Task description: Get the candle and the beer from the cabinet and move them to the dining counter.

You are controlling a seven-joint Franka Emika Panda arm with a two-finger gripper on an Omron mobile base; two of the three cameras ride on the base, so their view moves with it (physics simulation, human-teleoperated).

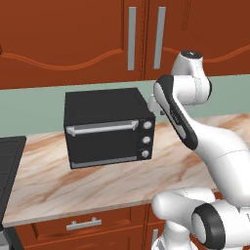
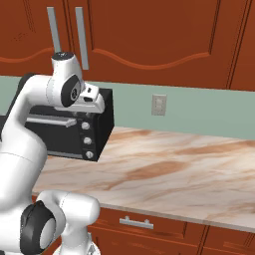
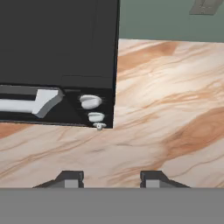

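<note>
Cabinet (image 1: 73, 39) shut, both doors closed, grey bar handles (image 1: 132, 38) side by side at 12 o'clock in the left base view, at 11 o'clock in the right base view. Candle and beer presumably behind those doors; impossible to confirm, nothing of either visible. Dining counter not in sight from here.

Gripper (image 3: 109, 178) hanging above the counter (image 3: 175, 109), pointing down at bare marble just right of the oven (image 1: 108, 127). Finger tips (image 3: 70, 178) apart with a moderate gap, nothing between them: empty, partly open. Arm folded up, elbow high, hand tucked near the oven's top right corner, well below the handles.

Judged stage: very start, cabinet not yet opened, nothing fetched.

Risks from here:
- Lifting toward the handles with the hand so near the oven: could clip its top edge or side, shoving it along the counter.
- Gap between the fingers looks modest; may be too narrow to take a bar handle cleanly, leading to a knock or a slip instead of a grip.
- Two handles just beside each other: easy to catch the wrong one, or both, and jam the doors.
- Swinging a door open toward the arm: could strike the raised elbow.
- Beer tall and slim: likely to topple inside if nudged while reaching for the candle.
</note>
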